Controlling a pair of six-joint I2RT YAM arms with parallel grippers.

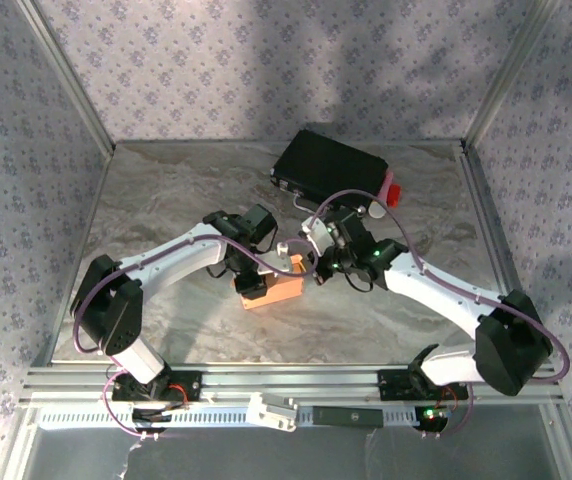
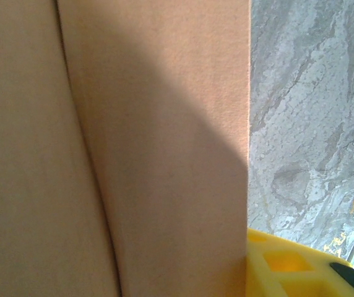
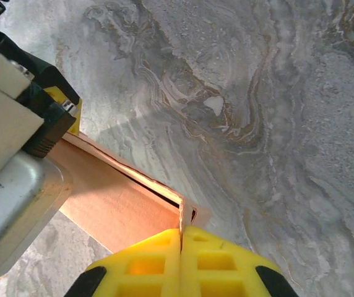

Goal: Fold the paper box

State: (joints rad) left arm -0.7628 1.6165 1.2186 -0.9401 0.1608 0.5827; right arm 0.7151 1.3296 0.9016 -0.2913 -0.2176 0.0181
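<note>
Pinching the end flap of the mostly shaped paper box (image 3: 121,210), the right gripper (image 3: 181,238) has tucking left; the left gripper (image 1: 251,282) grip is unclear.

Both arms reach in from their bases and meet near the middle of the table, elbows bowed outward. The left gripper (image 1: 251,282) points down from a bent wrist. One yellow finger (image 2: 279,263) sits in the lower corner of its wrist view (how wide its jaws stand cannot be told). The right gripper (image 3: 181,234) has its fingers pressed together, pinching a thin flap of the paper box (image 3: 124,207).
</note>
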